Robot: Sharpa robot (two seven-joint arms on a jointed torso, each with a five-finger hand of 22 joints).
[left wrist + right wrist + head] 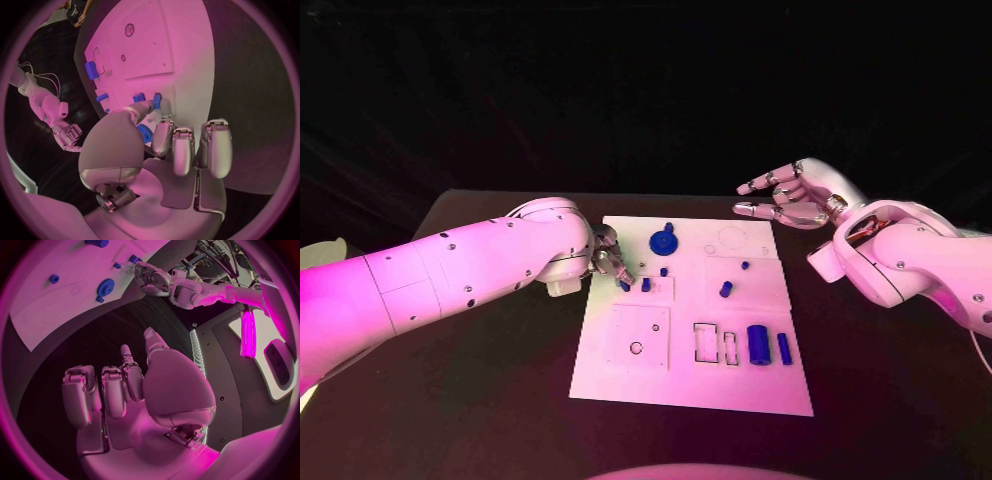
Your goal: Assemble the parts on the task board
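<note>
Left hand (606, 262) pinches small blue part (156, 101) at task board (733, 390) edge | blue gear (664, 241) just beyond its fingertips | right hand (790, 195) empty, fingers spread, off board's far corner

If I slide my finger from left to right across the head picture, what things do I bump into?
Left hand → gear-shaped blue part → big blue cylinder → right hand.

left robot hand (606, 262) fingers down pinching, right robot hand (790, 195) open
</note>
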